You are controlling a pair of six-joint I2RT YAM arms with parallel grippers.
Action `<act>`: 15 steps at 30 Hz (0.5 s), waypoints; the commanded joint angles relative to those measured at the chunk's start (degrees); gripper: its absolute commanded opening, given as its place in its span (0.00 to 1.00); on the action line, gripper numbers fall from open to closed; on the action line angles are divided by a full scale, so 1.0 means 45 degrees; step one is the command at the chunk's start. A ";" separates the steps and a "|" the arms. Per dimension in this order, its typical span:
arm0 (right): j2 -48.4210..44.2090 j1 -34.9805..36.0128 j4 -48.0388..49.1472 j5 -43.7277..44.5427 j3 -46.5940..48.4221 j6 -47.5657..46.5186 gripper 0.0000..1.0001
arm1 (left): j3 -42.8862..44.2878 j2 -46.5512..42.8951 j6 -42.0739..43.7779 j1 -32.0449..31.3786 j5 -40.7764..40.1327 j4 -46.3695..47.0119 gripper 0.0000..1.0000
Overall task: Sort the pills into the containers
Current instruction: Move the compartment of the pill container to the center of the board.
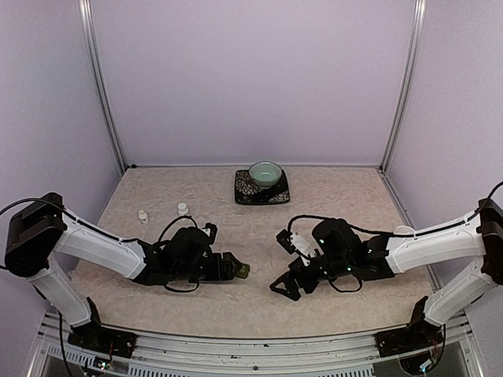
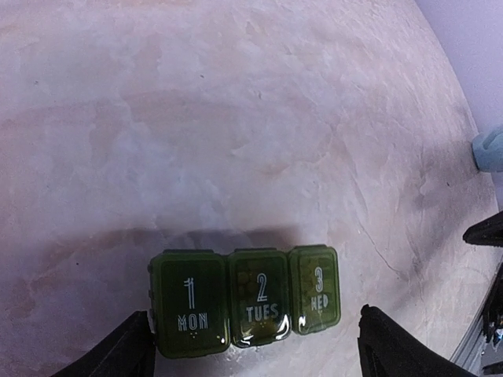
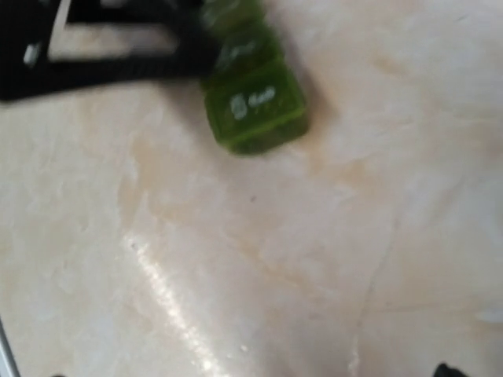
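Observation:
The containers (image 2: pixel 245 302) are a dark green strip of three joined compartments marked 1 MON, 2 TUES and 3 WED, lying flat with all lids shut. My left gripper (image 2: pixel 255 349) is open, with one finger at each end of the strip. In the top view the strip (image 1: pixel 240 271) pokes out at the left gripper (image 1: pixel 229 268). My right gripper (image 1: pixel 286 287) is open and empty, low over bare table to the right of the strip. The strip shows blurred at the top of the right wrist view (image 3: pixel 251 102). No loose pills show.
A teal bowl (image 1: pixel 265 173) sits on a dark patterned plate (image 1: pixel 244 192) at the back. Two small white bottles (image 1: pixel 143 216) (image 1: pixel 182 208) stand at the left. A small white object (image 1: pixel 284 239) lies by the right arm. A pale blue mug (image 2: pixel 489 149) is at the right.

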 commanded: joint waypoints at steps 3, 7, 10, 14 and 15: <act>-0.1053 0.0089 -0.0144 0.1056 -0.0336 0.0406 1.00 | 0.0024 0.0407 -0.0338 -0.0569 0.0443 0.0555 0.87; -0.1332 0.0061 -0.0358 0.1333 -0.0401 0.0402 1.00 | 0.0255 0.0672 -0.0229 -0.0761 0.0380 0.0714 0.87; -0.1504 0.0031 -0.0399 0.1326 -0.0485 0.0445 1.00 | 0.0482 0.0739 -0.0125 -0.0764 -0.0179 0.0344 0.88; -0.2272 0.0009 -0.0831 0.1607 -0.0641 0.0402 1.00 | 0.0390 -0.0204 -0.0001 -0.0748 -0.1219 -0.0600 0.92; -0.2628 0.0005 -0.0966 0.1788 -0.0731 0.0410 1.00 | 0.0289 -0.0620 0.0070 -0.0748 -0.1422 -0.0836 0.94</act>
